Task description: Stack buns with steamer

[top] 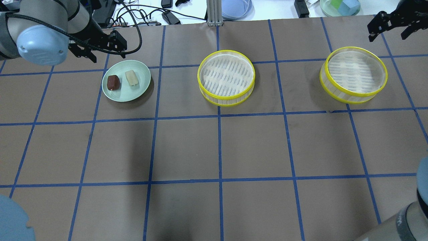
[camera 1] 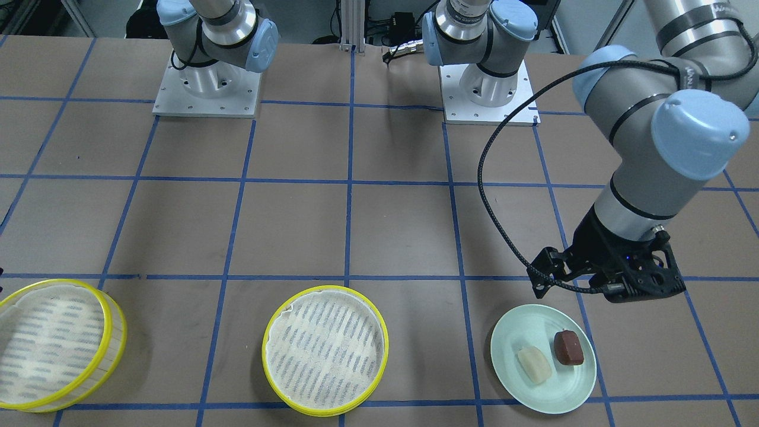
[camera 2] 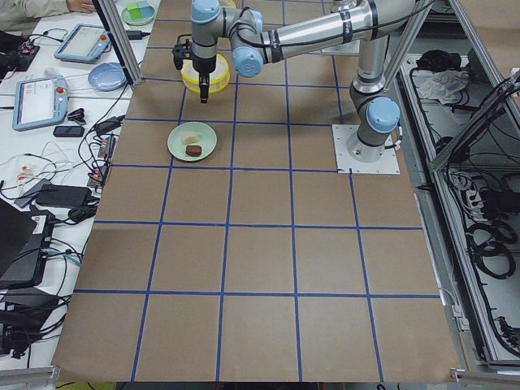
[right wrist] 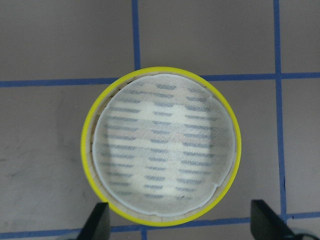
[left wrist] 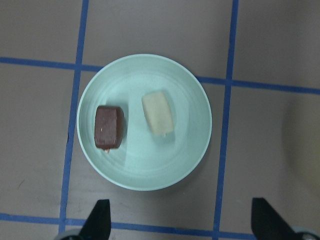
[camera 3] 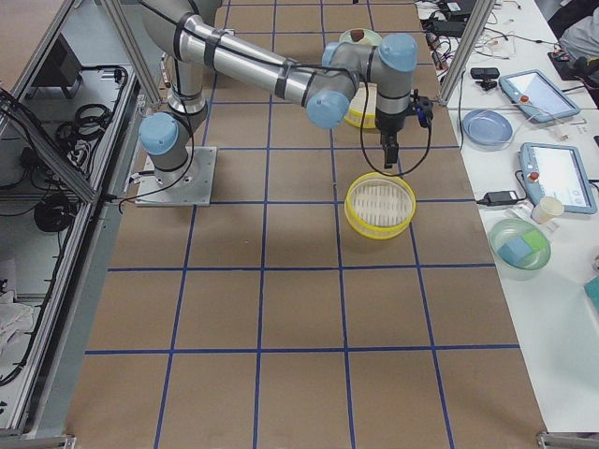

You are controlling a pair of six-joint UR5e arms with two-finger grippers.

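A cream-white bun and a dark reddish-brown bun lie side by side on a pale green plate. My left gripper hangs open and empty above the plate's edge, and both buns show below it in the left wrist view: cream, brown. Two yellow-rimmed steamer tiers stand apart on the table, one in the middle and one on the right; both are empty. My right gripper is open and empty above the right tier.
The table is brown paper with a blue tape grid. Both arm bases stand at the robot's side. Beyond the far edge lie cables, a blue dish and a green bowl.
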